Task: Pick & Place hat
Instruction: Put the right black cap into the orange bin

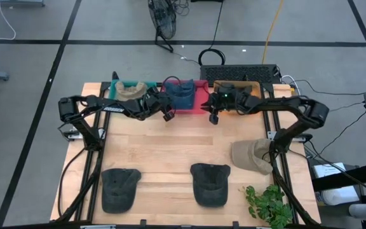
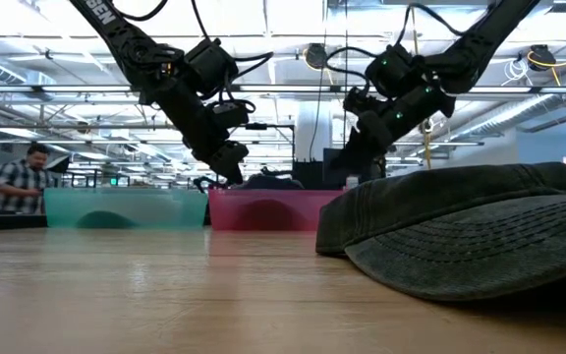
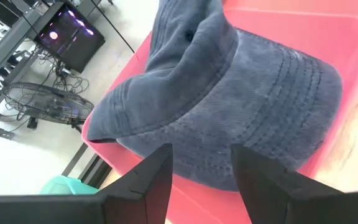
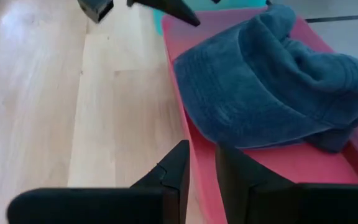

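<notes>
A blue hat [image 1: 181, 93] lies crumpled in the red bin [image 1: 200, 105] at the table's far edge, its brim [image 4: 229, 118] toward the bin's near wall. My left gripper [image 1: 168, 114] hovers open just near-left of the bin; its fingers frame the blue hat [image 3: 229, 106] in the left wrist view without touching. My right gripper [image 1: 213, 118] hangs by the bin's right near corner, fingers a little apart over the bin's wall [image 4: 194, 149]. A tan hat [image 1: 131, 92] sits in the green bin [image 1: 116, 89].
Two dark hats [image 1: 119, 189] [image 1: 210, 183] lie near the table's near edge, and a khaki hat [image 1: 253, 156] lies at the right. A green plant [image 1: 269, 203] sits at the near right corner. An orange bin [image 1: 254, 86] stands right of the red one. A person [image 2: 23, 182] sits in the room beyond.
</notes>
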Available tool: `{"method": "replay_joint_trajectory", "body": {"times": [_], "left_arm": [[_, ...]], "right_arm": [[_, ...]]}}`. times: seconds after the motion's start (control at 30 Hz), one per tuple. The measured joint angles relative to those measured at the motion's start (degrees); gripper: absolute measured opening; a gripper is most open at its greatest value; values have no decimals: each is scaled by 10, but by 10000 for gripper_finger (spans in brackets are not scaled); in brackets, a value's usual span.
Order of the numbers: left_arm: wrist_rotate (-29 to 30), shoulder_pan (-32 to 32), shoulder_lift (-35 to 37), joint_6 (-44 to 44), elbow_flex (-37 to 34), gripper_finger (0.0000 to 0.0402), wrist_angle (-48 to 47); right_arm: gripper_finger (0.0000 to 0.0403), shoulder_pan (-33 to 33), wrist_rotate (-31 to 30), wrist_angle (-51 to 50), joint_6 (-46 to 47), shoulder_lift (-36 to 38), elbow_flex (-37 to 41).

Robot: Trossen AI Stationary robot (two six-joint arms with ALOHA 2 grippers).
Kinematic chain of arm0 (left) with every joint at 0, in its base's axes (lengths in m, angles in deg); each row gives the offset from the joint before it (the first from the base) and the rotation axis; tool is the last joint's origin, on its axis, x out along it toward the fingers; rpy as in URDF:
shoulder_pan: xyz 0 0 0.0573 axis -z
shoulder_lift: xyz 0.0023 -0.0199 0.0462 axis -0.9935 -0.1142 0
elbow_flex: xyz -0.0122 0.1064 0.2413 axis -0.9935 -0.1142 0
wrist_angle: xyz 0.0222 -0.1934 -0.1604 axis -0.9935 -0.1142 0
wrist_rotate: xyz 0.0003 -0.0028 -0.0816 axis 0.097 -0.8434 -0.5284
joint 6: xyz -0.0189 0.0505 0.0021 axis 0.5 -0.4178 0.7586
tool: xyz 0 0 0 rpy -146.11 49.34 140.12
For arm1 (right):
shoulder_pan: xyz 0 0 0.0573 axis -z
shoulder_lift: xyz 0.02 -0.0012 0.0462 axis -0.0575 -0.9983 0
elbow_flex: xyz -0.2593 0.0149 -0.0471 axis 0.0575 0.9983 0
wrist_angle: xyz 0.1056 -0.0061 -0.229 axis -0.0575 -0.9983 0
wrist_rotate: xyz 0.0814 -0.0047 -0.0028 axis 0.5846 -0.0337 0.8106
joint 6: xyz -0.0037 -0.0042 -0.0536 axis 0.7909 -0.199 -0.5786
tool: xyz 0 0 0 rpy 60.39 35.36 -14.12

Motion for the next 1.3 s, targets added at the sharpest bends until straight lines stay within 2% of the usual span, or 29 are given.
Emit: {"method": "replay_joint_trajectory", "body": {"times": [0.2,0.43,0.7,0.87,1.03,1.23,1.3], "left_arm": [[0,9,24,-4,0,175,-20],[0,24,79,-1,0,175,-33],[-3,53,169,20,0,175,-25],[-46,79,213,9,0,175,-56],[-113,96,227,-19,0,175,-61],[-120,106,229,-10,0,175,-59],[-120,105,229,3,0,175,-59]], "right_arm": [[57,0,3,-27,6,25,0],[57,0,3,-15,6,51,0],[57,-10,5,67,-27,85,0],[57,-59,7,67,-59,95,13],[57,-114,7,26,1,98,17],[57,-247,5,-71,62,135,12],[56,-299,-14,-106,88,137,7]]}}
